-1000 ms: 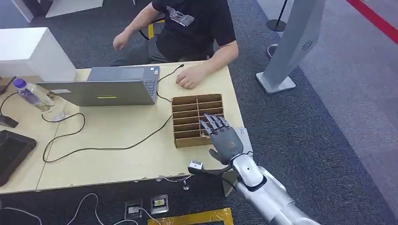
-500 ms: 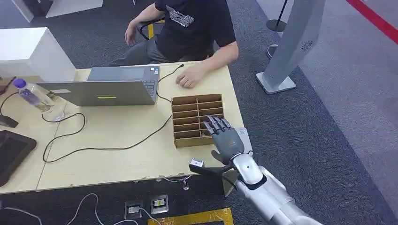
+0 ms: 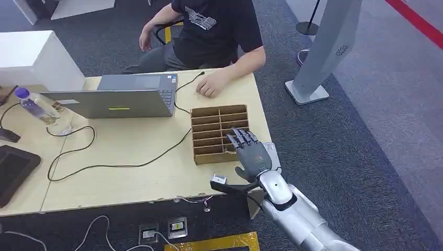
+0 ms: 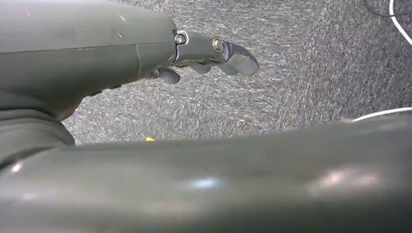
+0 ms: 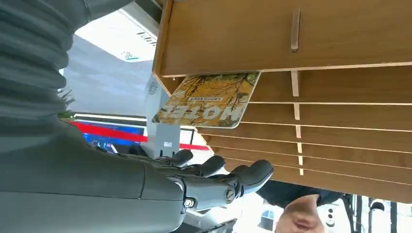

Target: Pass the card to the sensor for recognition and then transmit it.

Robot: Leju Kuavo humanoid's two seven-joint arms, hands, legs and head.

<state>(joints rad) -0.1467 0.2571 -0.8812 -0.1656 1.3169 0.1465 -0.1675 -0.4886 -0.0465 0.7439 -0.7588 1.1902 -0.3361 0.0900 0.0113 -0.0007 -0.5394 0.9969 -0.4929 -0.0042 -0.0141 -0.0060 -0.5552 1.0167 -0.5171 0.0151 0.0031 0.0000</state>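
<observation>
Right hand [image 3: 254, 155] hovers over the near right corner of the rack [image 3: 206, 135], fingers apart and stretched forward, nothing in it. Against the frames from a second and half a second back, we see it shifted slightly right and toward the table edge; the fingertips now sit over the rack's nearest slots. The change is small, more a trim of position than a reach.

In the right wrist view the hand [image 5: 194, 182] is spread and empty, fingertips [image 5: 257, 172] just short of the card [image 5: 209, 99]. The card stands in a near slot of the rack [image 5: 340, 43], one end poking well out past the dividers. No contact yet.

Left hand [image 4: 214, 53] hangs over the carpet; fingers look loosely curled, with nothing in them.

We judge the task to be at its first step: card not yet picked, sensor not yet approached. The late drift likely lines the fingers up with the card's protruding end. Next move needs a pinch on that free edge.

Further out: laptop [image 3: 117, 97], black cable [image 3: 120, 157], bottle [image 3: 31, 104]. The person [image 3: 217, 26] has drawn one hand in from the side toward the body; the other stays on the table.
</observation>
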